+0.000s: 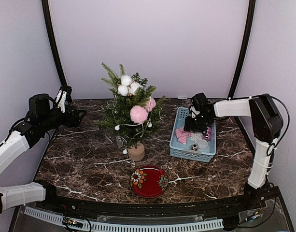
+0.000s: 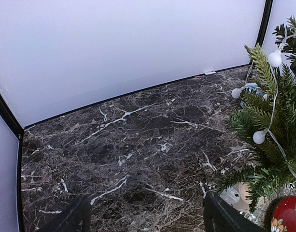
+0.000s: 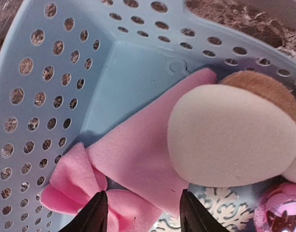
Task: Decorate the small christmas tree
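Marbled counter is bearing the small christmas tree; left end effector is hanging spread, right end effector spread astride a pink bow in the basket.

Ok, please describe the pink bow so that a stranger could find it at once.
On the dark marble table, right of the small christmas tree, stands a light-blue perforated basket. The pink bow lies inside it, against the wall nearest the tree, under the right gripper. It alone is matte pink felt; its neighbours are a cream round pad, a white snowflake and a shiny pink bauble.
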`<state>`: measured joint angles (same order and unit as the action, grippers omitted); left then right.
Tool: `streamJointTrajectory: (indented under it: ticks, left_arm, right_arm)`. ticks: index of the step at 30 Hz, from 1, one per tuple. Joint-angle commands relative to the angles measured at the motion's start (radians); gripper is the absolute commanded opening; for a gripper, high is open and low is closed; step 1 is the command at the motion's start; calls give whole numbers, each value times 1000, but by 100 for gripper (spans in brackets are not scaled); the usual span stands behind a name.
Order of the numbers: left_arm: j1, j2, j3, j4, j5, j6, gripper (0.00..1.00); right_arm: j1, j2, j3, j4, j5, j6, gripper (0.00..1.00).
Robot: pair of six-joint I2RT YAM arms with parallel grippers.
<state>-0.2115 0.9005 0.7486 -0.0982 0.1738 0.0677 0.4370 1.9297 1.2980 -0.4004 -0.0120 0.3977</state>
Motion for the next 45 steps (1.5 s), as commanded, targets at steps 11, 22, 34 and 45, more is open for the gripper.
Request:
streamJointTrajectory:
  ticks: [11,22,34,45]
  left_arm:
    - [3,-3,-2,19,-11,10,82]
    - [3,-3,-3,20,-15,12,82]
    - [3,-26,-9,22,-24,13,82]
    - [3,-55,-11,22,-16,9,82]
  right_arm:
    - [65,19,8,-64,0,97,44]
    - [87,61,-1,-63,71,103,29]
    - [71,-218,-42,-64,193,110,0]
    - [72,-612,-100,0,24,0,0]
